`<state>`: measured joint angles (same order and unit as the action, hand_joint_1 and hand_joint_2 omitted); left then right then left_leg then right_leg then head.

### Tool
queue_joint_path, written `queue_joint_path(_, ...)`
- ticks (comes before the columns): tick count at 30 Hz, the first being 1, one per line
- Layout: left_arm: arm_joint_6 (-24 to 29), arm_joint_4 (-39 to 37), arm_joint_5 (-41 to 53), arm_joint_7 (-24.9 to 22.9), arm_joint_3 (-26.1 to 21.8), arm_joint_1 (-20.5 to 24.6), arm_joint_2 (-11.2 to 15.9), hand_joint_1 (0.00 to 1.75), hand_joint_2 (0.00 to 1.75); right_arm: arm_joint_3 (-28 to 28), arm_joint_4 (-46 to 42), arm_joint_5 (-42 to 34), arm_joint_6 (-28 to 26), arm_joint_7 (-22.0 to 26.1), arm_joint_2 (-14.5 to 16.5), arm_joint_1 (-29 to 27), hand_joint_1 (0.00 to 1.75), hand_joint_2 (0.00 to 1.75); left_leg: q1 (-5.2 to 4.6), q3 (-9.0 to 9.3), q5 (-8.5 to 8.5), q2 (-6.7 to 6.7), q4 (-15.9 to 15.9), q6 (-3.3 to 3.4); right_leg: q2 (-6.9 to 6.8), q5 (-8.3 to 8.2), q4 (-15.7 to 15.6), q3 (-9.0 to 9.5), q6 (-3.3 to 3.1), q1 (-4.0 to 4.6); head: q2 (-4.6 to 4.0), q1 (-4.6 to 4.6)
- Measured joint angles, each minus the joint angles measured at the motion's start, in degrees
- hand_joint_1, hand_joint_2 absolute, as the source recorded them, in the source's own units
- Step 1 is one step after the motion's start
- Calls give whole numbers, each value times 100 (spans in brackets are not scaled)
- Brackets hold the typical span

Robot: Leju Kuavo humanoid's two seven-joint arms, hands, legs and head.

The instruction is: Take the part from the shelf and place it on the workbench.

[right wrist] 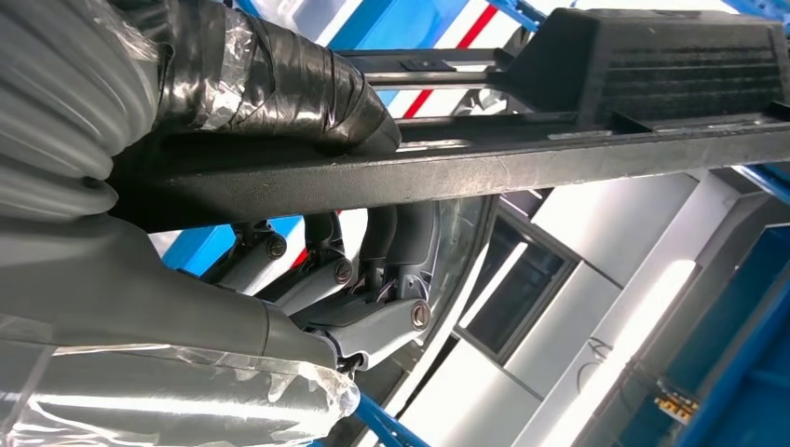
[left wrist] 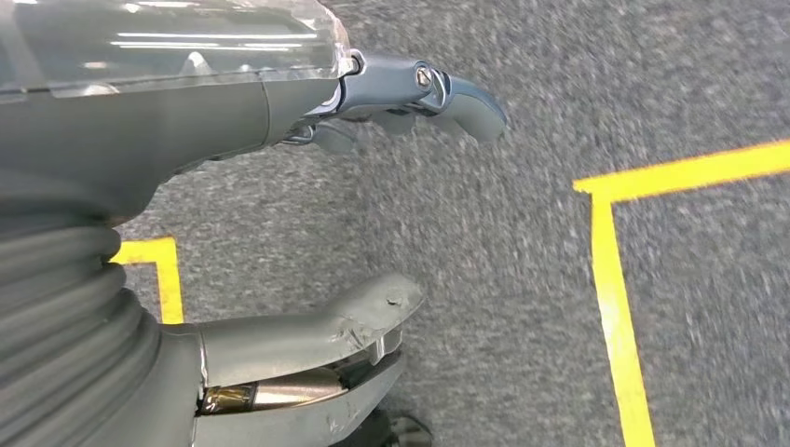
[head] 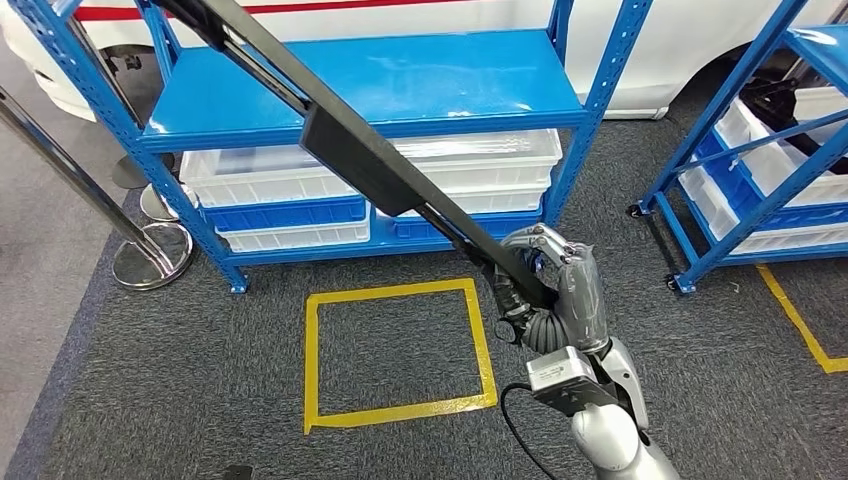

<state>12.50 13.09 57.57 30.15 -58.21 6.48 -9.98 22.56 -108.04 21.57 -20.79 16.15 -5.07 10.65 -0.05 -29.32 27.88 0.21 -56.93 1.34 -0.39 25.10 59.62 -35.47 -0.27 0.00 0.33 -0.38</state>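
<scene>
Currently, your right hand (head: 548, 290) is gripping the long black metal bar-shaped part (head: 370, 165) at its lower end, holding it slanted before the blue steel shelf (head: 380, 85); your left hand (left wrist: 279, 233) is hanging empty, fingers apart, over grey carpet (left wrist: 522, 279).

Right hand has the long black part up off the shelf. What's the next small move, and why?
Probably draw the part back toward the body before turning. The right hand grips only its near end, and the far end reaches over the blue shelf, so swinging now might strike an upright.

yellow tape square (head: 398, 352) on carpet | white bins (head: 300, 175) | stanchion base (head: 152, 256)
</scene>
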Motion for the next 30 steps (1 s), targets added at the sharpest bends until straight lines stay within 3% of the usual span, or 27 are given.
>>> queue_joint_path(2,3,0,1,-2,0,-1,-1,0,175,-6,0,0,0,0,-1,1,175,175,24,-63,-114,24,61,72,16,292,317,-142,48,-13,0,1)
queue_joint_path(4,6,1,2,-2,0,3,1,0,175,-13,2,0,1,-1,-1,-1,175,175,20,-184,-195,32,52,102,26,744,1000,-394,88,-37,0,1)
queue_joint_path(5,7,1,3,-5,0,3,1,0,175,-15,4,-2,5,-1,-1,-3,175,175,19,-248,-229,32,34,99,27,884,1295,-482,107,-49,0,1)
queue_joint_path(6,6,1,4,-11,0,2,1,0,175,-16,8,-7,14,-5,-2,-1,175,175,21,-311,-261,32,13,91,27,924,1433,-489,125,-62,0,1)
queue_joint_path(7,5,0,5,-21,0,1,-1,0,175,-16,10,-13,25,-11,-2,9,175,175,25,-372,-286,32,-15,78,25,859,1356,-387,139,-77,0,1)
queue_joint_path(10,4,0,7,-47,2,12,-5,0,175,-16,11,-36,46,-30,-2,80,175,175,36,-532,-331,30,-145,14,28,505,375,247,146,-103,0,0)
queue_joint_path(11,5,1,7,-50,2,19,-5,0,175,-16,11,-45,47,-30,-2,102,175,175,32,-576,-347,28,-185,-17,34,456,155,360,124,-97,0,-1)
queue_joint_path(15,7,0,3,-58,1,21,-4,0,175,-18,11,-63,48,-39,-4,128,175,175,38,-669,-391,19,-242,-167,40,352,53,325,-50,-63,0,-1)
queue_joint_path(16,7,0,1,-62,1,19,-4,0,175,-18,11,-64,48,-42,-2,136,175,175,48,-712,-296,14,-331,-197,33,310,40,301,-103,-65,0,-1)
queue_joint_path(18,7,1,-2,-68,0,20,-3,0,175,-18,11,-70,48,-46,1,151,175,175,64,-895,111,7,-824,-240,18,229,25,229,-180,-64,0,-2)
queue_joint_path(20,7,1,-3,-72,0,18,-4,0,175,-18,19,-77,47,-50,2,154,175,175,68,-1102,525,7,-1515,-263,13,155,35,126,-210,-38,0,-2)
queue_joint_path(21,7,0,-5,-74,0,17,-5,0,175,-18,25,-81,47,-53,2,155,175,175,68,-1122,607,7,-1705,-261,13,118,43,70,-214,-22,0,-2)
queue_joint_path(22,7,0,-9,-74,0,17,-5,0,175,-18,31,-85,48,-56,2,155,175,175,66,-1037,582,6,-1679,-247,14,82,53,14,-215,-6,0,-2)
queue_joint_path(23,7,0,-15,-75,0,19,-5,0,175,-18,34,-91,48,-58,2,157,175,175,60,-839,475,5,-1433,-218,17,48,61,-36,-214,9,0,-2)
queue_joint_path(25,7,1,-34,-78,0,36,0,0,175,-19,36,-99,49,-62,2,168,175,175,28,-309,249,5,-641,-127,22,-19,69,-107,-195,29,0,-2)
queue_joint_path(26,9,1,-43,-79,0,48,4,0,175,-21,38,-102,50,-63,2,179,175,175,4,-131,177,8,-336,-87,20,-52,67,-127,-171,29,0,-1)
queue_joint_path(27,10,1,-51,-80,0,57,7,0,175,-24,42,-103,51,-65,2,191,175,175,-19,-46,146,10,-165,-55,14,-82,65,-139,-141,22,0,-2)
queue_joint_path(30,19,0,-62,-81,0,50,7,0,175,-30,54,-111,60,-67,3,215,175,175,-47,-60,22,19,-53,16,0,-152,42,-156,-35,-12,0,-1)
